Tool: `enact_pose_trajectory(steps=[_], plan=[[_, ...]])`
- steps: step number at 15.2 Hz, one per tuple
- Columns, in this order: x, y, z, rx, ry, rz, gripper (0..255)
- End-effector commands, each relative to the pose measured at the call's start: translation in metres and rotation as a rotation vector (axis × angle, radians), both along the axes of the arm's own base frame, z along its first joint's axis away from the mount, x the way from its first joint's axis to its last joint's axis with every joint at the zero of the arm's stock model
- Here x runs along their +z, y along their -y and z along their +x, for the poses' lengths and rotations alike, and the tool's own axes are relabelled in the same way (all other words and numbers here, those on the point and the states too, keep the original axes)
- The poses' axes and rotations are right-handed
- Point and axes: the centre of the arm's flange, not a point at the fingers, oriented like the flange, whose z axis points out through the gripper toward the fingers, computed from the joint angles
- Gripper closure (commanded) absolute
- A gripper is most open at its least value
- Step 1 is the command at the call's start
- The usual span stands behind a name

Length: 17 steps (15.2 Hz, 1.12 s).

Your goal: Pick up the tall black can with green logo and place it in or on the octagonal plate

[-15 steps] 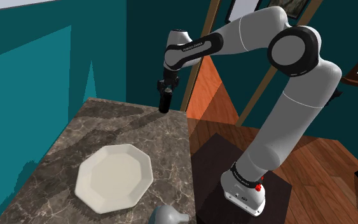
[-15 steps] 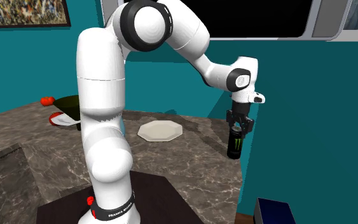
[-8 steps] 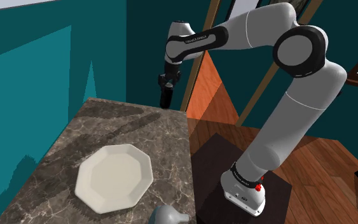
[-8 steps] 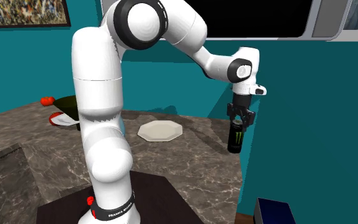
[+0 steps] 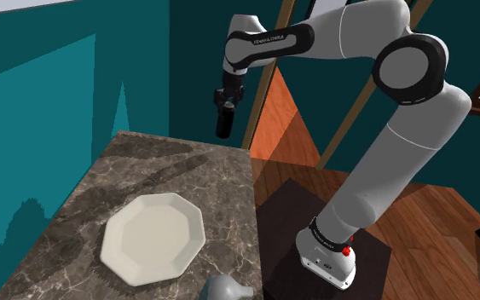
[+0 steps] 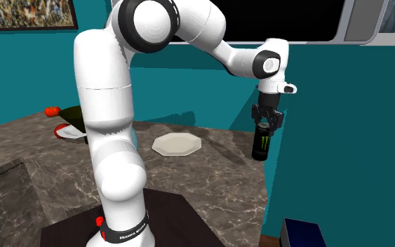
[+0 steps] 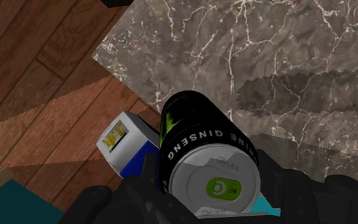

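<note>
Gripper (image 6: 266,122) clamps the top of the black can (image 6: 262,144) w/ green logo, hanging over the marble counter (image 5: 221,187) corner, well apart from the octagonal plate (image 5: 153,236). Risk: grip sits high, so 1 fast swing may tilt or drop it off the edge.

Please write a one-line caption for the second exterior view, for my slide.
The gripper holds the black can above the marbled counter, apart from the white octagonal plate.
</note>
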Motion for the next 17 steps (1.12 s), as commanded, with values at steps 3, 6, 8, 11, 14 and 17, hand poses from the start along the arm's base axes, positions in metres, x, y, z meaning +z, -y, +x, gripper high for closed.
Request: enact_pose_trajectory(steps=[3, 6, 8, 11, 14, 17], plan=[[0.009, -0.025, -0.009, 0.0, 0.0, 0.0, 255], [0.014, -0.062, -0.023, 0.0, 0.0, 0.0, 255], [0.017, -0.087, -0.033, 0.0, 0.0, 0.0, 255], [0.021, -0.123, -0.047, 0.0, 0.0, 0.0, 255], [0.026, -0.16, -0.061, 0.0, 0.0, 0.0, 255], [0.03, -0.197, -0.075, 0.0, 0.0, 0.0, 255]])
